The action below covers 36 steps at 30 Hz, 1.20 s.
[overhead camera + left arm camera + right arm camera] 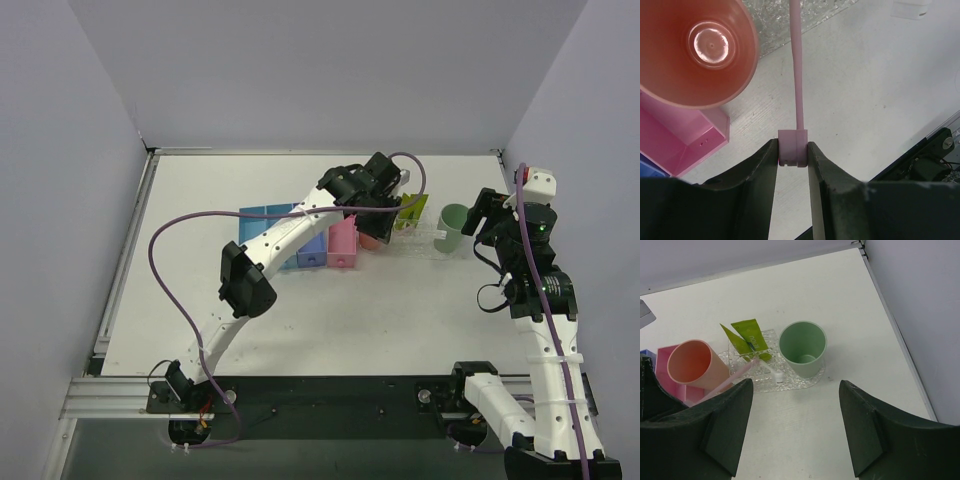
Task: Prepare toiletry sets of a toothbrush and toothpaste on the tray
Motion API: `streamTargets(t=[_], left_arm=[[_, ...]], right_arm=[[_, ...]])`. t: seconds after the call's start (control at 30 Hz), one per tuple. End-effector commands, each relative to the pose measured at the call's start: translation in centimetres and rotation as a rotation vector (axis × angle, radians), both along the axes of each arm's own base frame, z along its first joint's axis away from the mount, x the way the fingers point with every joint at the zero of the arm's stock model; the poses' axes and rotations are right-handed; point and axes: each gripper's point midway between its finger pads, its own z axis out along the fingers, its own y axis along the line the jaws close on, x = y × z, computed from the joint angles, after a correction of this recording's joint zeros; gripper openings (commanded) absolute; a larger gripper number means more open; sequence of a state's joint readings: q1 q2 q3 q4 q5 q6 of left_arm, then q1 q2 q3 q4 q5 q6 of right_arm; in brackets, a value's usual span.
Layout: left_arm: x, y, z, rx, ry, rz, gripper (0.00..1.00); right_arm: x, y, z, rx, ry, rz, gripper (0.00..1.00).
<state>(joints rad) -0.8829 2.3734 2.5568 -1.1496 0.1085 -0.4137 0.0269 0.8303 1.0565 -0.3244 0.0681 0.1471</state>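
Note:
My left gripper (792, 150) is shut on the pink block end of the toothbrush (798, 75). Its thin pale-pink stick reaches forward over the edge of the clear bumpy tray (772, 25). In the right wrist view the toothbrush (732, 376) slants onto the tray (792, 385) towards two lime-yellow toothpaste tubes (749, 336), which lean there. From above, the left gripper (390, 202) hovers beside the toothpaste (412, 210). My right gripper (796, 410) is open and holds nothing, back from the tray's near edge and right of it (484, 222).
A green cup (802, 347) stands on the tray's right end and a salmon cup (692, 365) at its left end. A pink box (343, 242) and blue bins (268, 224) lie left of the tray. A small white piece (778, 375) rests on the tray.

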Motion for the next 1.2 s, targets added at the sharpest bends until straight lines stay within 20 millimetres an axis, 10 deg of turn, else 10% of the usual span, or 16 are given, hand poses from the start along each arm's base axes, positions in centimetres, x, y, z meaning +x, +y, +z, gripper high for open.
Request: streamTargets(t=[0.0,0.83,1.17], left_arm=[[0.6,-1.2,3.7,-0.094,-0.096,-0.021,0.41],[0.7,-1.8,5.1,-0.123,-0.163,-0.050,0.53],[0.8,-1.8,9.8,-0.210,-0.314,-0.077,0.52]], right_arm=[[0.5,0.0,0.4,-0.009,-0.027,-0.002,0.64],[0.6,0.1,0.3,-0.008,-0.022,0.004,0.64],[1.1,1.2,0.4,0.013,-0.019,0.063,0.63]])
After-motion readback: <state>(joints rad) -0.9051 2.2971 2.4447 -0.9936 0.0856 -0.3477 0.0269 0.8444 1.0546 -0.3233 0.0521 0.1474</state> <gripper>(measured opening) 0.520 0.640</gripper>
